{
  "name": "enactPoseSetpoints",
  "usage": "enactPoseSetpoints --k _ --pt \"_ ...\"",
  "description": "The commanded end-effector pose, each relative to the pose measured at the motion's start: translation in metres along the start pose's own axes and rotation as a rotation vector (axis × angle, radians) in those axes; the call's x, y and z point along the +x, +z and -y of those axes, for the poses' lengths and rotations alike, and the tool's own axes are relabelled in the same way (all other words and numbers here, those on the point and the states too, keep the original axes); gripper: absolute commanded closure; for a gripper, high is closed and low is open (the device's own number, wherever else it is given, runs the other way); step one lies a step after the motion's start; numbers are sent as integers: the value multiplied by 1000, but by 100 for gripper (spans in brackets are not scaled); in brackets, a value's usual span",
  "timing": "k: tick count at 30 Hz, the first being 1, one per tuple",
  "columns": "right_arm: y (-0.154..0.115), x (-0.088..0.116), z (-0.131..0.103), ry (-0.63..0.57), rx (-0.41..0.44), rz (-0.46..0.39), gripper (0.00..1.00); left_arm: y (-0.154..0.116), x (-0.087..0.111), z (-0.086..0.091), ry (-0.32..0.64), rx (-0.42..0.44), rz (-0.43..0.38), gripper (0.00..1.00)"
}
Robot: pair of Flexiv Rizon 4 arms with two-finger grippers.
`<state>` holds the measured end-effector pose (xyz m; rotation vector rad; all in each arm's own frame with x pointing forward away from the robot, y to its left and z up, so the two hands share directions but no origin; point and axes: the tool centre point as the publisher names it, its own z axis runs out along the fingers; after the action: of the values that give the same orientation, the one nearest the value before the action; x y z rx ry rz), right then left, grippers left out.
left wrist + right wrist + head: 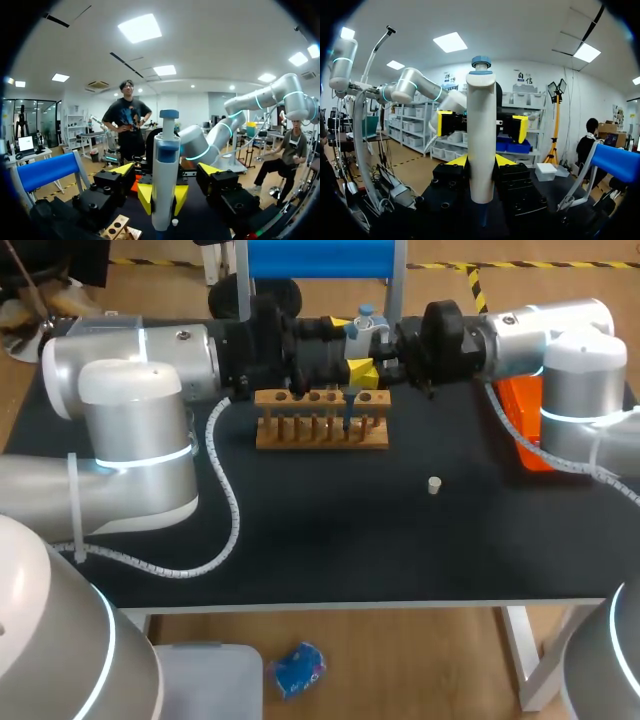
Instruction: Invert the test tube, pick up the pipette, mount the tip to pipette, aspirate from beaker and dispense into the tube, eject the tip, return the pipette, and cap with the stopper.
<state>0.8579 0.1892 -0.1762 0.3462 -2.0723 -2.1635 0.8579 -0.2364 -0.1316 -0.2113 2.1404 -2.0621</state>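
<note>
I am holding the pipette (366,326) upright above the far side of the counter (330,540), where my left arm (140,355) and my right arm (560,335) are meeting head-on. My left jaws are open at the pipette's white barrel: in the left wrist view their yellow fingertips (145,197) are standing apart on either side of it. My right jaws are clamping it, from the opposite side, with the yellow fingertips (460,161) hugging the barrel low down in the right wrist view. The pipette's blue-capped top is standing clear above both sets of jaws. The wooden rack (320,425) is sitting on the counter just under the jaws. A thin blue piece (348,415) is reaching down at the rack's right part, and I cannot tell whether it is entering a tube. The white stopper (434,485) is lying alone on the counter, well apart from the rack, nearer me and to the right. An orange object (522,410) is showing under my right arm.
</note>
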Motion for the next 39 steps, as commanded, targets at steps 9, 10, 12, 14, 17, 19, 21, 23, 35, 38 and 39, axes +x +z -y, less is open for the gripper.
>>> enactPoseSetpoints --k 9,10,12,14,17,19,21,23,35,38,39 --pt "-1 -2 1 1 0 3 100 4 1 -2 -3 8 3 52" --pt "-1 -2 1 1 0 3 100 5 1 -2 -3 8 1 52" --pt "-1 -2 1 2 1 2 100 5 2 -2 -2 8 -4 50" --pt "-1 -2 1 2 0 2 100 6 2 -2 -2 7 -7 48" --pt "-1 -2 1 3 0 2 100 6 2 -2 -1 3 -9 51" --pt "-1 -2 1 4 0 2 100 6 2 -2 -2 1 -9 52" --pt "-1 -2 1 4 0 2 100 6 2 -3 -2 0 -10 55" --pt "-1 -2 1 5 1 1 100 7 2 -3 -3 -3 -11 58" --pt "-2 -2 0 14 -6 4 76 8 1 -4 0 -18 -26 100" --pt "-5 0 0 17 -7 9 0 7 1 -3 1 -13 -26 100" --pt "-6 1 -1 18 -5 10 0 7 0 -2 2 -13 -26 100"
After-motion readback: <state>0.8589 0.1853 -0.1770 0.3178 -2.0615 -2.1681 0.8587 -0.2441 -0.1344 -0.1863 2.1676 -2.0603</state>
